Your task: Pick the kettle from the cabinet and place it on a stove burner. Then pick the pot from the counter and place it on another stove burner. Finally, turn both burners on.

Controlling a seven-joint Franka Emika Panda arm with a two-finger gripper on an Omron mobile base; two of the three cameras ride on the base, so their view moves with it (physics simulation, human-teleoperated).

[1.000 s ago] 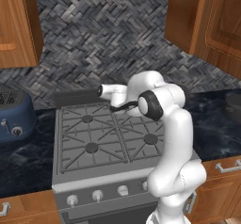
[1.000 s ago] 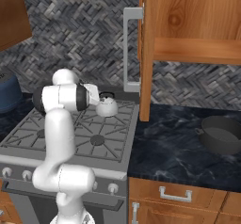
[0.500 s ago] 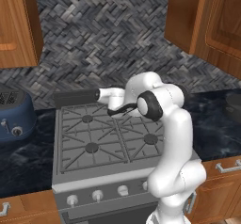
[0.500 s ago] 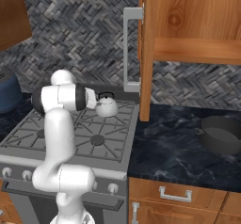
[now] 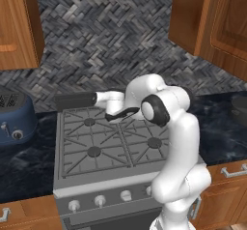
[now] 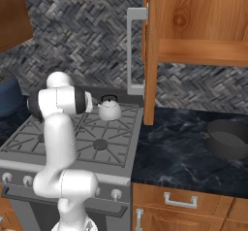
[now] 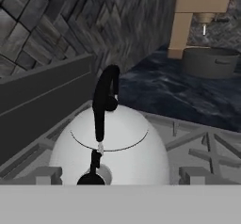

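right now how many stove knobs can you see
4 in the left base view: three in full, one partly hidden behind the arm. The arm may hide more.

One kettle (image 6: 110, 109), one pot (image 6: 229, 138), one blue toaster (image 5: 16, 118), four burners (image 5: 94, 151).

Kettle (image 6: 110, 109) on rear stove burner, pot (image 6: 227, 138) on counter (image 6: 179, 152).

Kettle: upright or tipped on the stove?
Upright. The kettle sits flat on the rear grate of the stove, handle arching over the top in the hand view.
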